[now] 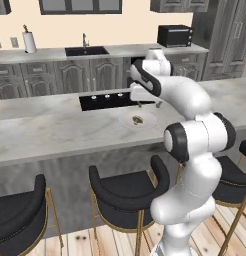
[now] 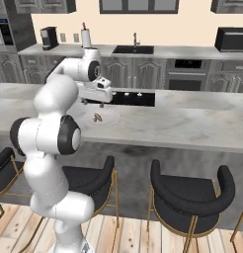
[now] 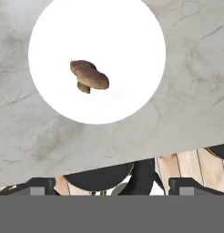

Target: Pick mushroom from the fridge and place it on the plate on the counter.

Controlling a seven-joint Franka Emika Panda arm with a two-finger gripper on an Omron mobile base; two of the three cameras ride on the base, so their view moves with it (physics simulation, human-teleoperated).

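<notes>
Gripper [image 1: 141, 103] hovers directly above the plate [image 1: 147, 120], its fingers spread wide with nothing between them. Below it the mushroom [image 3: 89, 76] lies on its side near the plate's middle, free of the fingers, so the placing looks done. The plate sits on the counter [image 1: 50, 127], just near of the black cooktop [image 1: 97, 101], with stools [image 1: 126, 192] along the near edge.

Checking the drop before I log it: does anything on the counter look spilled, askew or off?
Nothing stands out. The mushroom lies on its side inside the plate, apart from the rim, and the plate sits flat on the counter. The gripper hovers above it, holding nothing.
</notes>
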